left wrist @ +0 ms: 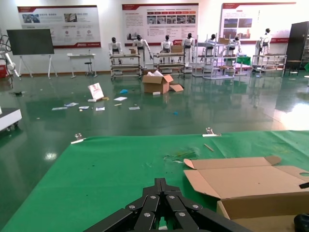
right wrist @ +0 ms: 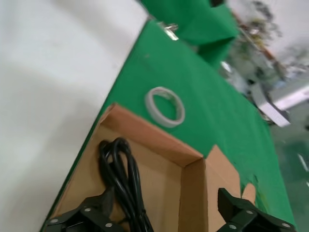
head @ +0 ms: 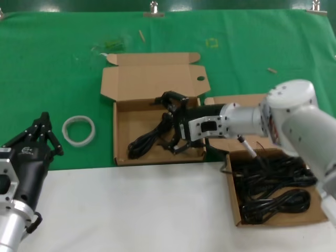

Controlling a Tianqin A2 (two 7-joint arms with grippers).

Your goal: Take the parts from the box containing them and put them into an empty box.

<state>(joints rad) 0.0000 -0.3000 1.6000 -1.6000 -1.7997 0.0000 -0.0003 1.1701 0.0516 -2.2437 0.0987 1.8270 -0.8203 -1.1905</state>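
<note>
Head view: the right hand [head: 176, 123] hangs spread wide open, gripping nothing, over the middle box [head: 122, 126] at frame centre, above a black cord bundle [head: 147, 140] lying inside it. More cords [head: 273, 189] fill the box [head: 233, 202] at lower right. The left hand [head: 39, 137], lower left, looks closed, empty.

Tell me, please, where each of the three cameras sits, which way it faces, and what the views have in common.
Head view: on the robot's head, looking down at two boxes; both arms show, the right gripper over the left-hand box.
Left wrist view: on the parked left arm, facing across the green cloth into the hall; left gripper.
Right wrist view: on the right arm, looking into that box at a cord bundle.
Shared: box; whitish ring (head and right wrist views only).
</note>
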